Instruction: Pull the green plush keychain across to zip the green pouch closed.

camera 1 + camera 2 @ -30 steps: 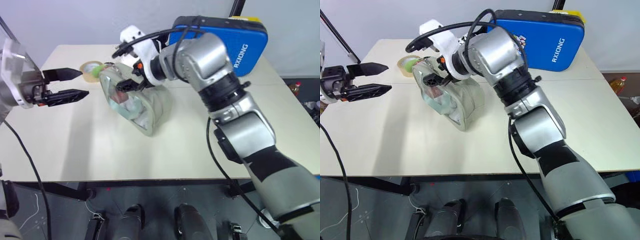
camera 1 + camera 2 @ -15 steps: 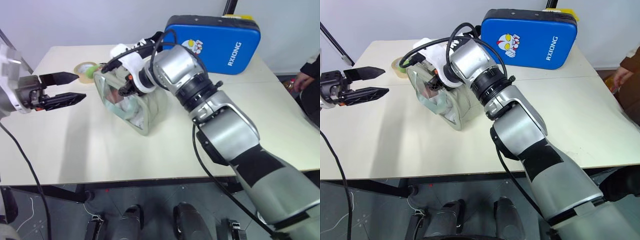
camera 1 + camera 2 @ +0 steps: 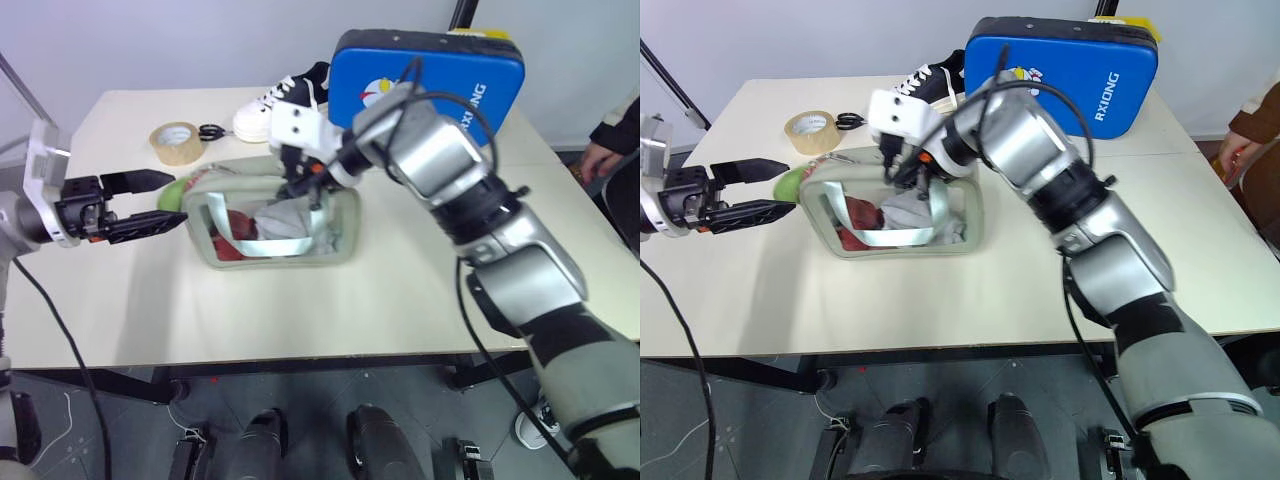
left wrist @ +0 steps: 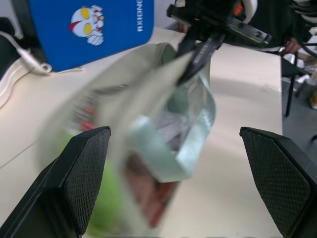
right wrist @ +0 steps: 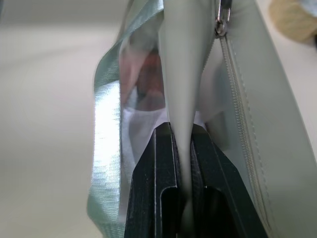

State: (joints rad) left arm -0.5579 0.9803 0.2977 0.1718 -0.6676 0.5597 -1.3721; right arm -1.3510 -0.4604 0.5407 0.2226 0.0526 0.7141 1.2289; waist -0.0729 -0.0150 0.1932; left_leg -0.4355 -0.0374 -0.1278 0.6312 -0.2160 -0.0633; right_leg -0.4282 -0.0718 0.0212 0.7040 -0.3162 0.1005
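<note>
pouch (image 3: 285, 225), boxy soft sage fabric, clear window

I have the pouch (image 3: 275, 222) mid-table (image 3: 400, 300), the plush keychain (image 3: 176, 190) at its left end. Far left behind it sit a tape roll (image 3: 174, 141) and scissors (image 3: 209, 131), a shoe (image 3: 280, 98) right of those, a padded case (image 3: 430, 80) far right.

Silver-grey jointed arms (black cables looping over them) end in black textured fingers (image 4: 84, 173).
</note>
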